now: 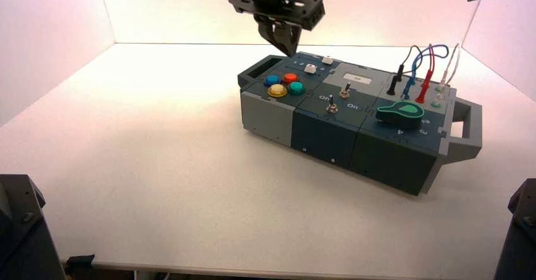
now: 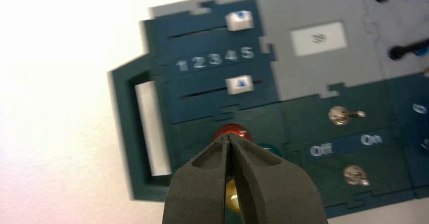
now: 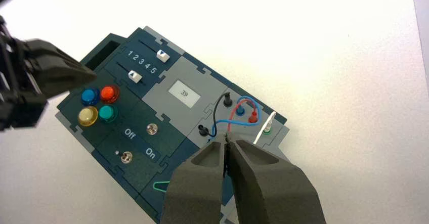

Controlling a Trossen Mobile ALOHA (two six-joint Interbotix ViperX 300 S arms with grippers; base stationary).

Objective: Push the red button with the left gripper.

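Gripper, left (image 1: 291, 54), jaws together, above box's (image 1: 328, 142) left end; red button (image 1: 289, 78) beneath. Risk: off-centre descent presses blue neighbour (image 1: 272, 80).

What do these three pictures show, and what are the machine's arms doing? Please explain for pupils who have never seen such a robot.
A two-armed robot stands at a table with a box on it. One picture looks down from above and behind the arms; the other two come from cameras on the left and right wrists.

The box carries four round buttons, including a red button, plus sliders, switches, a green-topped knob and wires. The left tool is above the button end, closed and holding nothing. The right tool, also closed and empty, is up beyond the end with the wires.
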